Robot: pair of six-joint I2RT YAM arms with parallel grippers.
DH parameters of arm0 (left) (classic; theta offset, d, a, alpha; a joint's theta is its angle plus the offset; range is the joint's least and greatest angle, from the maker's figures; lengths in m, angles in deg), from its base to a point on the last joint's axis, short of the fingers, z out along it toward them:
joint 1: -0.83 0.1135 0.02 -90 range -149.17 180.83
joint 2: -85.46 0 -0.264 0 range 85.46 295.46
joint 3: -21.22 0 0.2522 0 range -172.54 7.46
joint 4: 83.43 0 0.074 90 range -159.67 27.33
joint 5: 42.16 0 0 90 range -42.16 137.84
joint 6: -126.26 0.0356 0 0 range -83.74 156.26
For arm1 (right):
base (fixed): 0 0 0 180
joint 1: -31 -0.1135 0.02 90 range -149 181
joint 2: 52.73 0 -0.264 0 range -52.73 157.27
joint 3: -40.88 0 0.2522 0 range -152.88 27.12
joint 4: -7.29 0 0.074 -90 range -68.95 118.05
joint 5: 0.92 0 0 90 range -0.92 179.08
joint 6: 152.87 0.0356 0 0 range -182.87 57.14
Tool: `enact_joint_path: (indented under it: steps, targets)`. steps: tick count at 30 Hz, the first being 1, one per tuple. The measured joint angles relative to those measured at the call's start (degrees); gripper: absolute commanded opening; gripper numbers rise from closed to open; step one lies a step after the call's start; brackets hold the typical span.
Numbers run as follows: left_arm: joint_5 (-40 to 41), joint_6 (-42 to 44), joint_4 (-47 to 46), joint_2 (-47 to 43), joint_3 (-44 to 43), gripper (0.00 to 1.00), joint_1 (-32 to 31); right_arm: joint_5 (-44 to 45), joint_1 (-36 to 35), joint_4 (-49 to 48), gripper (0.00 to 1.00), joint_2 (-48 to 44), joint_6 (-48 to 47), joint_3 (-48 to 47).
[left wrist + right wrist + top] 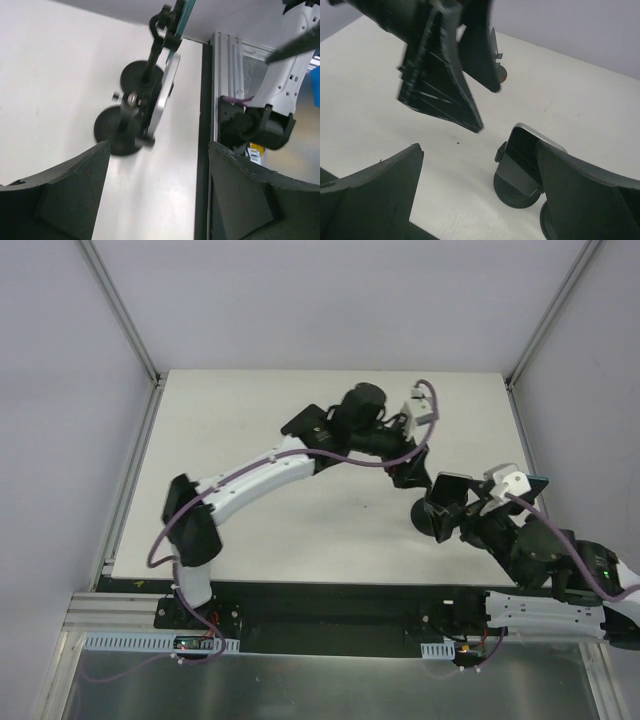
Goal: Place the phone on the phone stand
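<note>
The phone (522,156), dark-screened with a silver edge, leans tilted on the black phone stand (512,194), which has a round base. From the left wrist the phone shows edge-on (163,100) above the stand's base (116,136). In the top view the stand (426,520) sits at the table's right front. My right gripper (479,147) is open around it; its right finger (580,195) hides part of the phone, and the left finger stays well clear. My left gripper (156,145) is open and empty, hovering just behind the stand (410,475).
A second black round disc (142,75) lies right beside the stand's base. The table's front edge and an aluminium rail (225,75) run close by the stand. The left gripper's fingers (440,80) hang above the table just beyond the phone.
</note>
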Motion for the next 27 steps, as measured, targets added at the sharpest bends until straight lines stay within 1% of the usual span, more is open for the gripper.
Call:
enact_joint_path:
  steps: [3,4,6,7,9,10,11,13,16,18,20,22,24,27]
  targets:
    - [5.3,-2.2,-1.3,-13.9,13.1,0.77,2.6,1.2,0.0,-5.6,0.97,6.2,-4.2,-0.1]
    - [8.2,-3.5,-2.0,-18.9,17.5,0.77,3.5,1.2,0.4,-7.6,0.97,8.7,-5.6,-0.1]
    - [13.5,-6.0,-3.0,-28.8,26.3,0.77,5.7,-0.2,2.7,-11.5,0.96,15.0,-8.0,-1.0]
    - [15.7,-7.2,-3.6,-32.9,30.0,0.78,6.5,-2.5,4.9,-12.8,0.96,18.5,-8.5,-2.0]
    - [22.2,-10.6,-3.9,-43.4,40.3,0.80,8.9,-6.3,10.1,-15.0,0.97,24.6,-8.6,-4.5]
    - [25.3,-12.0,-3.8,-48.4,45.0,0.81,9.7,-9.3,13.7,-15.7,0.97,29.0,-8.3,-6.6]
    - [28.4,-13.1,-3.3,-52.1,48.5,0.82,10.4,-10.8,15.8,-16.7,0.97,31.5,-8.0,-7.9]
    - [36.1,-15.6,-2.2,-61.3,57.0,0.82,11.2,-14.3,20.6,-17.2,0.96,38.4,-6.3,-11.8]
    - [45.5,-18.6,0.7,-74.3,67.4,0.81,11.4,-17.6,26.6,-17.0,0.97,48.4,-3.4,-18.9]
    - [50.3,-20.4,2.1,-81.5,72.2,0.82,11.4,-19.1,30.2,-15.6,0.97,55.8,-1.0,-25.6]
    - [54.4,-22.6,2.4,-87.2,75.8,0.82,11.4,-19.9,33.4,-14.1,0.97,63.1,1.0,-32.5]
    - [57.5,-24.7,1.9,-89.9,78.2,0.82,11.4,-20.2,36.0,-13.4,0.97,69.7,2.4,-38.2]
    - [59.9,-26.4,0.7,-90.2,80.2,0.82,11.4,-20.1,38.1,-11.6,0.97,76.9,3.8,-44.9]
    - [60.6,-27.6,-3.1,-87.2,82.8,0.86,11.4,-19.9,40.3,-9.0,0.99,86.6,5.0,-54.4]
